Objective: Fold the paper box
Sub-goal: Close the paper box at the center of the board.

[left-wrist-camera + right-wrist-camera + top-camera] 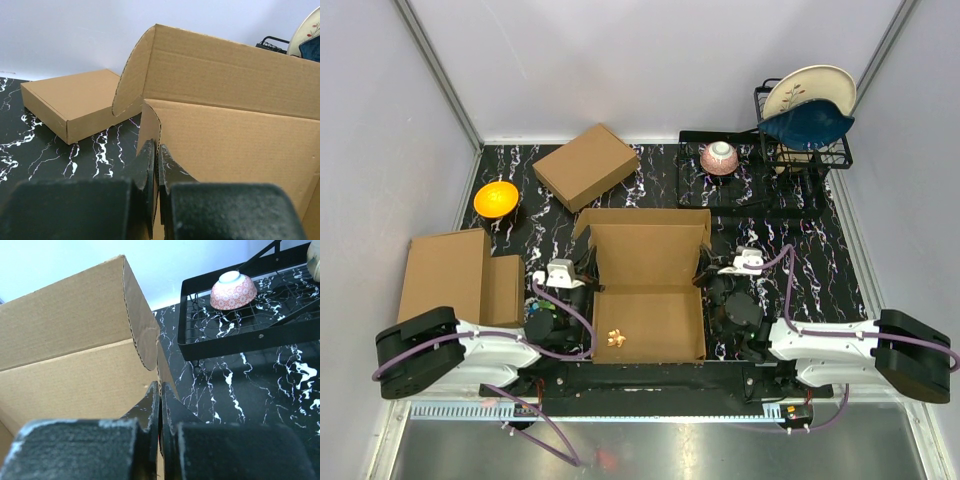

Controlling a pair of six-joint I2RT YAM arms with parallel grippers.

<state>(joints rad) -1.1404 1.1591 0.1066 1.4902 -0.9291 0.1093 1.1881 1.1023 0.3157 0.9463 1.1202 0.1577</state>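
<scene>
The black marbled desk [830, 270] carries the paper box [650, 265] at its middle, back wall raised, between my two arms. My left pincer [157, 157] is clamped on its left side wall, and my right pincer [160, 397] on its right side wall.

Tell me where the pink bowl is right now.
In the top view the pink bowl sits upside down on the black tray at the far right of the table, just left of the dish rack.

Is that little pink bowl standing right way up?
No, the pink bowl lies upside down on the black tray, its white foot ring on top.
</scene>
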